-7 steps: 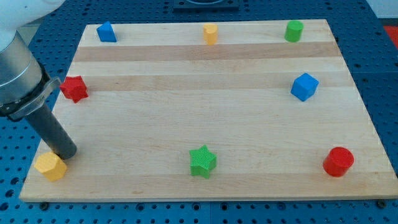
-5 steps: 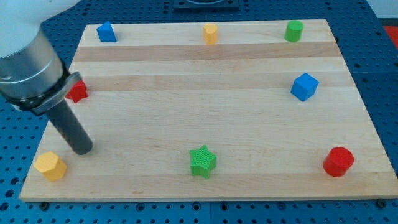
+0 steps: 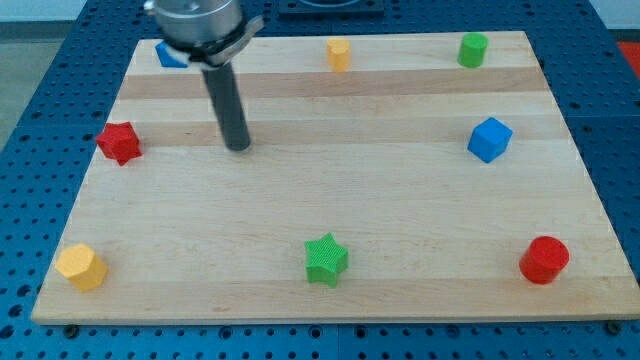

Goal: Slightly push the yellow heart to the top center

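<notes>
The yellow heart sits near the board's top edge, about at its centre. My tip rests on the board in the upper left part, well to the lower left of the heart and not touching any block. The red star lies to the tip's left. A second yellow block, with a faceted shape, sits at the bottom left corner.
A blue block at the top left is partly hidden behind the arm. A green cylinder is at the top right, a blue cube at the right, a green star at the bottom centre, and a red cylinder at the bottom right.
My tip has moved from beside the yellow block at the bottom left up and to the right, into the upper left part of the board. No block has moved.
</notes>
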Motion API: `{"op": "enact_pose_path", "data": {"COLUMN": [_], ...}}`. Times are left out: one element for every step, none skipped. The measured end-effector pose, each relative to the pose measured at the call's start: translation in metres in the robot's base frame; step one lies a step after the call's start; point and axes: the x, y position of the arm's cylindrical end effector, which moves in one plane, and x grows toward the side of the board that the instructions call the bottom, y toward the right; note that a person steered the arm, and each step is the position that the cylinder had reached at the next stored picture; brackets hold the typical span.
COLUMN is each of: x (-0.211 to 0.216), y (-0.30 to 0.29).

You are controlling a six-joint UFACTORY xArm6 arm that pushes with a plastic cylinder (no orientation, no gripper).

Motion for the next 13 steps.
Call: {"op": "enact_pose_path", "data": {"x": [-0.026, -0.06, -0.089, -0.104, -0.111, -0.121, -0.132, -0.14, -0.135, -0.105, -0.075, -0.056, -0.054], "y": [0.037, 0.066, 0.087, 0.097, 0.102, 0.109, 0.115, 0.122, 0.122, 0.142, 0.166, 0.196, 0.229]}}
